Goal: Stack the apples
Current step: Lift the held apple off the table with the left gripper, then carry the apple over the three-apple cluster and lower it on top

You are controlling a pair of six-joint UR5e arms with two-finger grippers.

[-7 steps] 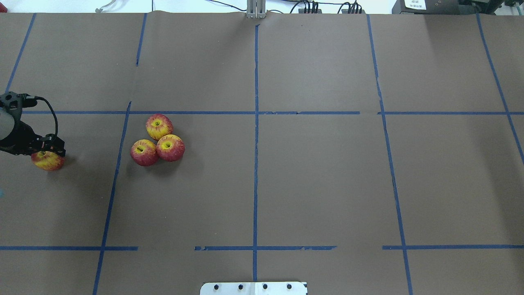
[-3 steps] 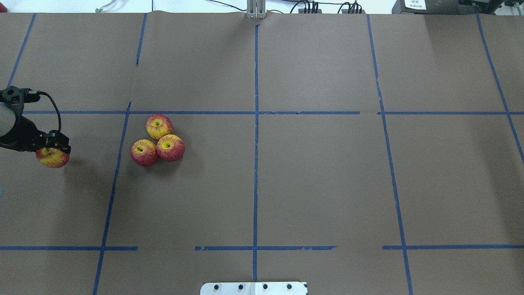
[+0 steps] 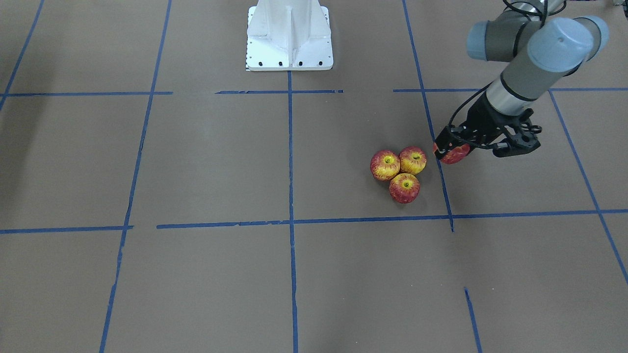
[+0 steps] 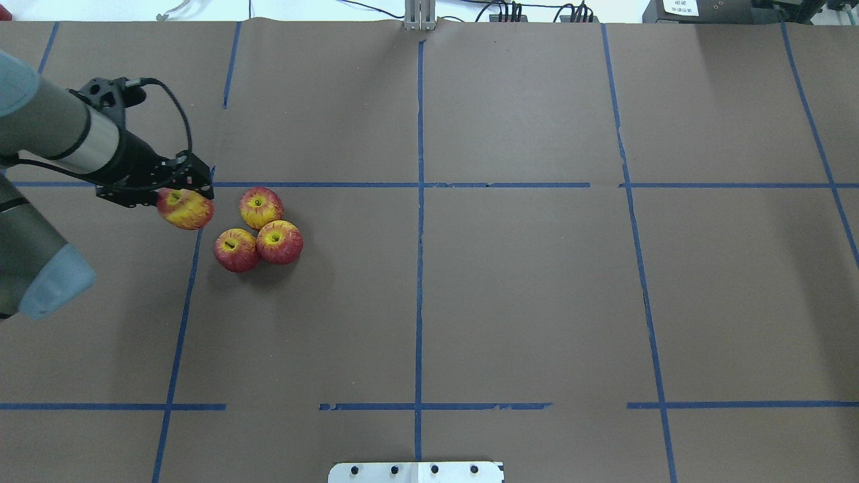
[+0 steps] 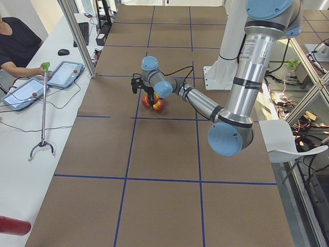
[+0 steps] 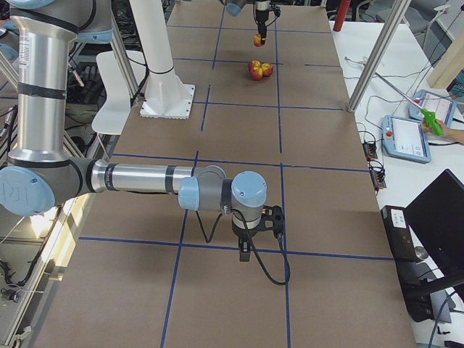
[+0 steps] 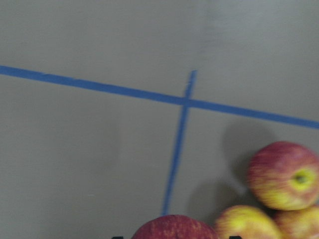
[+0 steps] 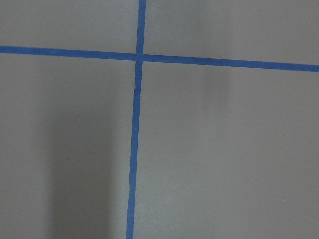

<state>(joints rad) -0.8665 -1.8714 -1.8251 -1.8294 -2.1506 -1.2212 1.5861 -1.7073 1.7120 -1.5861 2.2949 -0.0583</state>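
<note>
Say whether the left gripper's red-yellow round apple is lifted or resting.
Lifted: the red-yellow round apple hangs in the left gripper, above the brown table.

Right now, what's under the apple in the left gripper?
Only brown table covering and a blue tape line; the apple hangs clear of it. The three other apples sit beside, not beneath. The spot directly below is visible.

— Arm links (image 3: 515, 83)?
— Round silver-grey tubes, pale blue caps (image 3: 559, 37) on every joint, same on both arms.
— Wrist end?
— Black fingers (image 4: 201, 190), thin black cable (image 4: 182, 111) looping above. White base (image 3: 289, 34), row of dark screws (image 3: 280, 63) along its foot.
</note>
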